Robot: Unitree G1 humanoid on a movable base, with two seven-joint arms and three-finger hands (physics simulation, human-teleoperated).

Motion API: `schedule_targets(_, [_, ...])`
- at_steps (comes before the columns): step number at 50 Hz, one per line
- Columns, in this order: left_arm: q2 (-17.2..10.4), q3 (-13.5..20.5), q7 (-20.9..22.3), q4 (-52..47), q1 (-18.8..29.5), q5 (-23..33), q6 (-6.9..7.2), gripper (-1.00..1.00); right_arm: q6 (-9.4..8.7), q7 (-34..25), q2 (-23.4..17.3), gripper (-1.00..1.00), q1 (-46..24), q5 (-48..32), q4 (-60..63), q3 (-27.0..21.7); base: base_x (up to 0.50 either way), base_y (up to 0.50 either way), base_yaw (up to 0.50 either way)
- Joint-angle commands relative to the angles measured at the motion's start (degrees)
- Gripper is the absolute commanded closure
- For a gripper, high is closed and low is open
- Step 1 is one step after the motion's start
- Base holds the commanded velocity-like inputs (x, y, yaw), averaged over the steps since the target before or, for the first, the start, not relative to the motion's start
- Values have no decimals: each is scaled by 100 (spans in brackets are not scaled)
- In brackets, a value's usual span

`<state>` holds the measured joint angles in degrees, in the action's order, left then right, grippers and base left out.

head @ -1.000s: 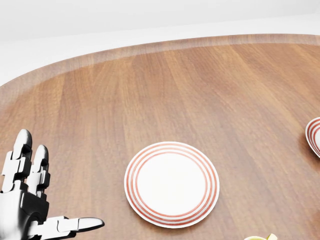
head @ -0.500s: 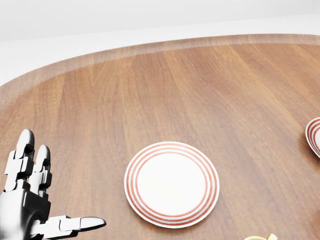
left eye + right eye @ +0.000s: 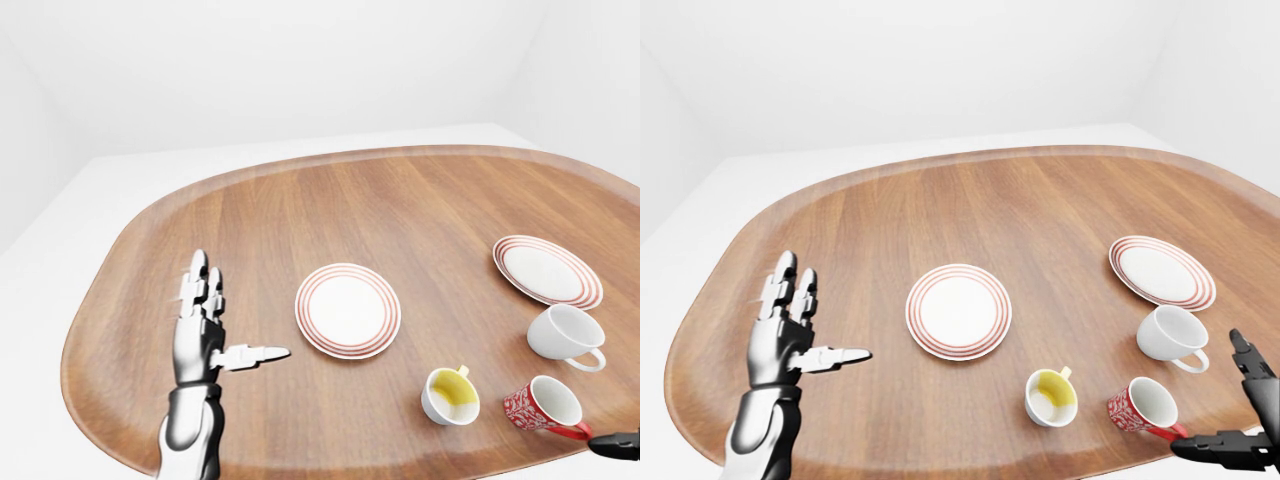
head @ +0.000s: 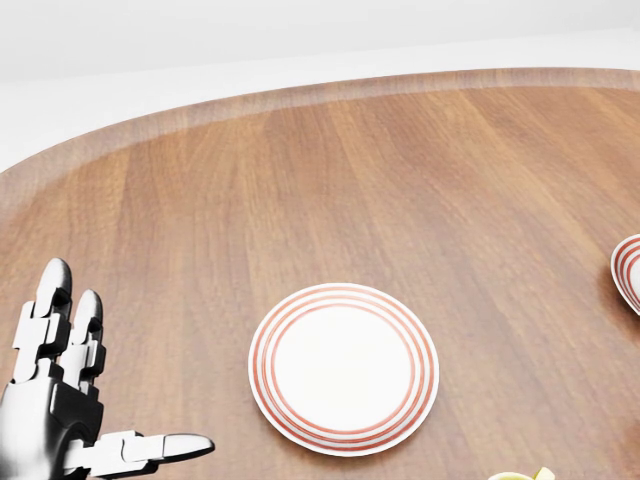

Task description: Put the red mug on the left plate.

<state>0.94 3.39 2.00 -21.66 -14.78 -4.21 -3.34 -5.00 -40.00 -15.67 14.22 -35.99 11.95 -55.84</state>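
Note:
The red mug (image 3: 1143,408) lies tilted on the wooden table at the lower right of the right-eye view, with its mouth toward the camera. The left plate (image 3: 958,311), white with red rings, sits near the table's middle and is bare; it also shows in the head view (image 4: 343,367). My left hand (image 3: 800,335) is open and empty, fingers spread, left of that plate. My right hand (image 3: 1240,410) is black, open, just right of the mug and apart from it.
A yellow-lined mug (image 3: 1051,397) stands left of the red mug. A white mug (image 3: 1171,337) stands above the red mug. A second ringed plate (image 3: 1161,271) lies at the right. The table's rim (image 3: 940,163) curves along the top.
My left hand has drifted slightly right in the head view. Nothing else has moved.

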Motion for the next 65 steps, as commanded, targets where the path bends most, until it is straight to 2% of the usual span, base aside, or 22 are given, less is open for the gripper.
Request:
schedule_targets(1, [-5, -25, -38, 21, 7, 66, -11, -100, 0, 0, 38, -100, 67, 134, -178, -54, 0, 0, 0])
schedule_targets(6, [-6, -29, -43, 29, 13, 69, -7, -100, 0, 0, -51, -100, 36, 302, -285, -249, 0, 0, 0])
schedule_targets(13, [-8, -43, -40, 19, 2, 64, -14, -100, 0, 749, -350, -100, 13, 253, -548, -730, 0, 0, 0])
schedule_targets(20, [-8, -34, -40, 30, 23, 40, 3, -100, 0, 807, -394, -100, 3, 388, -413, -837, 0, 0, 0])
schedule_targets(35, [-8, -8, -34, 41, 48, -7, 29, -100, 0, 744, -320, -100, -57, 435, -232, -648, 0, 0, 0])
schedule_targets(40, [-9, -14, -37, 47, 45, 4, 19, -100, 0, 905, -660, -100, -442, 503, -629, -209, 0, 0, 0])
schedule_targets(44, [-11, -14, -36, 51, 46, 10, 16, -100, 0, 1005, -758, -100, -499, 481, -766, 47, 0, 0, 0])
schedule_targets(65, [-6, -6, -23, 36, 27, 11, 5, -100, 0, 928, -551, -100, -235, 580, -996, 60, 0, 0, 0])
